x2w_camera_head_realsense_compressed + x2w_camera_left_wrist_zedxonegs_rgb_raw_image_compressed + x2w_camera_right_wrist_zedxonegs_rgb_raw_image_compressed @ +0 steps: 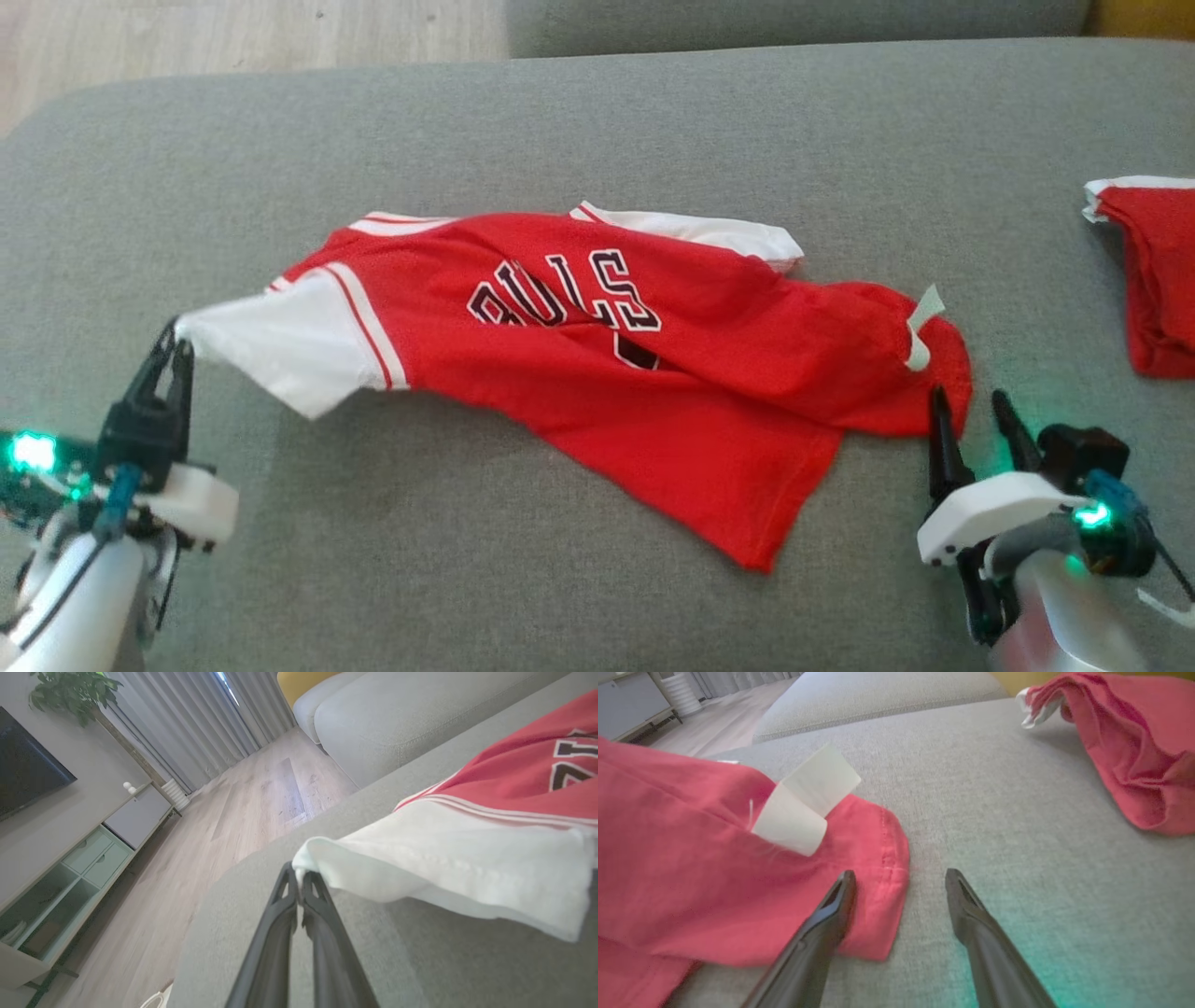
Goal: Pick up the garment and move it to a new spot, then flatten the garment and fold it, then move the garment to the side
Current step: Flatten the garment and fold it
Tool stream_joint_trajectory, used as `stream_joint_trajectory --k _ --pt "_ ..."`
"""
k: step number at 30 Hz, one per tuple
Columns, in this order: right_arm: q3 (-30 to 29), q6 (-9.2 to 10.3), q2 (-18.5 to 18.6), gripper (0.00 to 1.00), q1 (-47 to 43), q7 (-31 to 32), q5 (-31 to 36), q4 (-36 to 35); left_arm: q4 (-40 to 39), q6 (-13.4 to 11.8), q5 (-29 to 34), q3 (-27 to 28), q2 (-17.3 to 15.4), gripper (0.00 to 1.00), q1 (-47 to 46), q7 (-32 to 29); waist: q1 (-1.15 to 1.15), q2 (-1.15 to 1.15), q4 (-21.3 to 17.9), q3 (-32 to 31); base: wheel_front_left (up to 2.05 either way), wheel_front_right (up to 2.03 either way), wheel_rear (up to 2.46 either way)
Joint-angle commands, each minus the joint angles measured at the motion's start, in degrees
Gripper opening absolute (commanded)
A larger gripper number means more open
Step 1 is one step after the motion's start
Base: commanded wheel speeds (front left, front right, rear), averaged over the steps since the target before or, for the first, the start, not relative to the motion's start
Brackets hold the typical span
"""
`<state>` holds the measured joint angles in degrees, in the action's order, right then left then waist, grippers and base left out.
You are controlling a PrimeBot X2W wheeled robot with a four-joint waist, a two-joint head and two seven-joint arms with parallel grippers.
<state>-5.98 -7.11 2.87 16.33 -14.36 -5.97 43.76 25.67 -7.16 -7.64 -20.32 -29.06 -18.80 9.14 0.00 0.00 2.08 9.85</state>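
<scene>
A red garment [597, 373] with white sleeves and dark lettering lies spread and rumpled across the grey sofa cushion [560, 131]. My left gripper [177, 341] is shut on the tip of the garment's white sleeve [448, 858], which is stretched out toward the left; the pinch shows in the left wrist view [299, 877]. My right gripper [969, 399] stands open at the garment's right hem corner [878, 858], its left finger over the red cloth [691, 858], the right finger over bare cushion. A white label [803, 807] sticks up near that corner.
A second red cloth with white trim [1153, 271] lies at the cushion's right edge [1125, 756]. Wooden floor [243, 812] and a low cabinet [70, 868] lie beyond the cushion's left end. A sofa backrest [794, 23] runs along the far side.
</scene>
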Motion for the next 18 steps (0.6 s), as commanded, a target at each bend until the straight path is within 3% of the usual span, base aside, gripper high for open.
stream_joint_trajectory --k 1,3,4,11,18 --pt "1.30 -0.37 0.01 0.73 1.87 -0.32 0.26 -0.33 -1.57 -0.95 -0.44 2.42 -2.29 0.00 -1.05 0.21 0.00 0.00 0.35 -0.16 0.00 0.00 0.00" --pt "1.31 -0.37 0.01 0.14 2.32 0.14 0.05 1.17 -1.70 -0.99 -0.56 2.07 -2.06 0.00 -0.36 0.34 0.00 0.00 0.87 -0.36 0.00 0.00 0.00" --pt "1.42 -0.37 0.01 0.00 2.54 0.60 0.16 1.93 -1.78 -1.00 -0.59 1.87 -1.95 0.00 -0.09 0.35 0.00 0.00 1.09 -0.48 0.00 0.00 0.00" --pt "-1.68 -0.37 2.03 0.00 7.60 0.17 3.18 0.79 -3.12 -0.82 -0.64 0.83 -1.78 0.00 0.15 0.28 0.00 0.00 2.03 -0.90 0.00 0.00 0.00" --pt "-4.58 -0.37 6.65 0.00 25.02 1.85 12.20 -0.08 -7.18 0.37 -0.33 -0.70 -1.72 0.00 -1.49 0.04 0.00 0.00 2.55 0.94 0.00 0.00 0.00"
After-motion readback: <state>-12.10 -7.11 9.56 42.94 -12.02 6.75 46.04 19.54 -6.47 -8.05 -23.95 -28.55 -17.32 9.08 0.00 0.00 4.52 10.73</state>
